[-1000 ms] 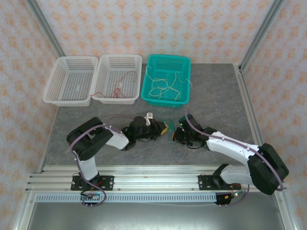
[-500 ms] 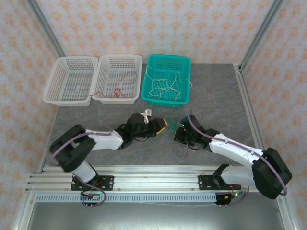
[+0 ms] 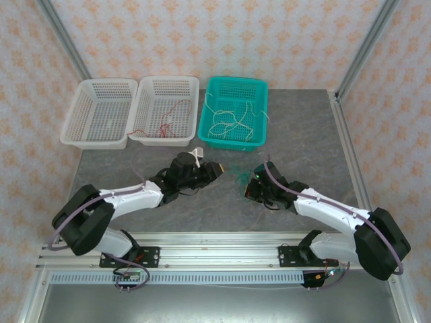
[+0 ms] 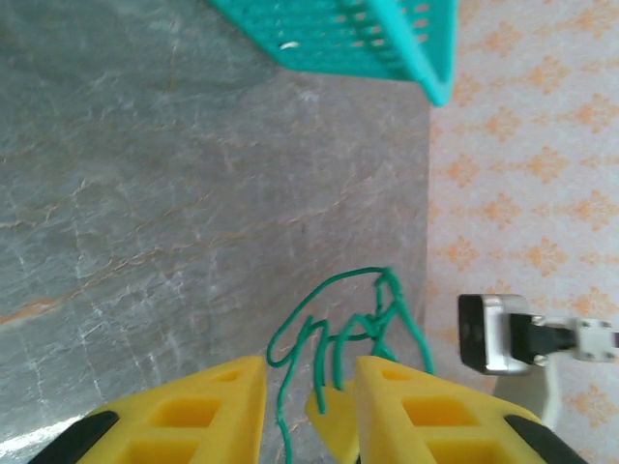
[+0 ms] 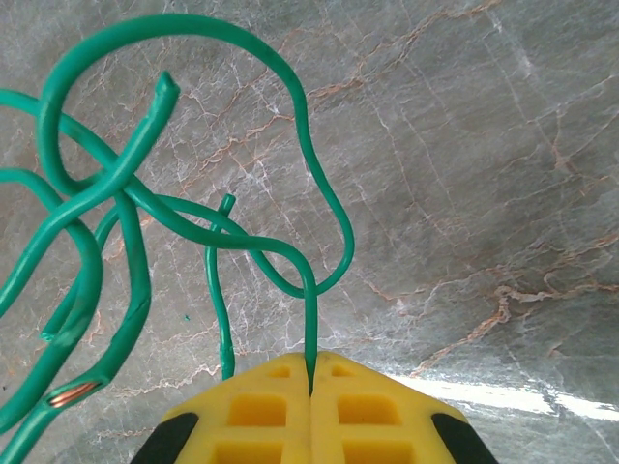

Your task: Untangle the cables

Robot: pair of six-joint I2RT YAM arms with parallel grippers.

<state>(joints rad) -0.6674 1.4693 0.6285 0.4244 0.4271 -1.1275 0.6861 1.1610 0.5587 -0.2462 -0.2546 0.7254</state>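
Where the tangle sits: tangle of thin green wires (image 3: 237,176) (image 4: 385,282) (image 5: 131,198), about the middle of the grey marble-look worktop (image 3: 303,134), between the two grippers, well short of the far edge
left gripper (image 3: 219,166) (image 4: 309,387): yellow fingers parted, green strands lie beyond the gap between them
right gripper (image 3: 247,183) (image 5: 309,372): yellow fingers pressed together, one green strand clamped right at the tips
tangle shape: loops crossing over each other, several cut ends loose, one strand showing bare copper partway along
tangle contact: can't tell if it lies on the worktop or hangs just above it
far edge, middle: teal perforated plastic basket (image 3: 236,81) (image 4: 368,39), thin cream-white wires (image 3: 225,124) heaped inside
far edge, left of teal: white perforated plastic basket (image 3: 168,78), thin red wires (image 3: 165,124) inside
far-left corner: second white perforated plastic basket (image 3: 108,82), side by side with the first
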